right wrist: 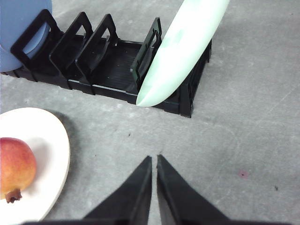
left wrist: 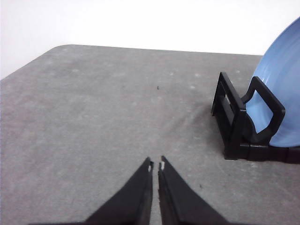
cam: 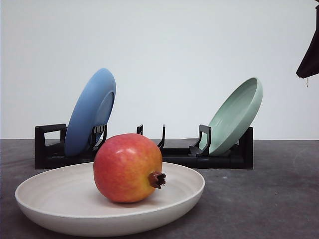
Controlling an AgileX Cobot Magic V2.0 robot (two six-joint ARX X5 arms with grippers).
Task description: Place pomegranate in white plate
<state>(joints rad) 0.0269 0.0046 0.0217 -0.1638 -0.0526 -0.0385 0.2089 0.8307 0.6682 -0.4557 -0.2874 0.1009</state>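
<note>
The pomegranate [cam: 127, 168] rests inside the white plate [cam: 45, 201], near its centre, crown tip pointing toward my right side and slightly down. Judged from this, placement is complete; no grasp remains. My right fingers [right wrist: 154, 160] are pressed together, holding nothing, above bare desk [right wrist: 243, 140], with the plate and fruit off to their left; this arm is the nearer one. My left fingers [left wrist: 156, 165] are likewise closed and empty. Behind the plate stands the black dish rack [cam: 50, 149], carrying the blue plate [cam: 92, 109] and the pale green plate [cam: 237, 114]. Any retreat should stay clear of the rack.
</note>
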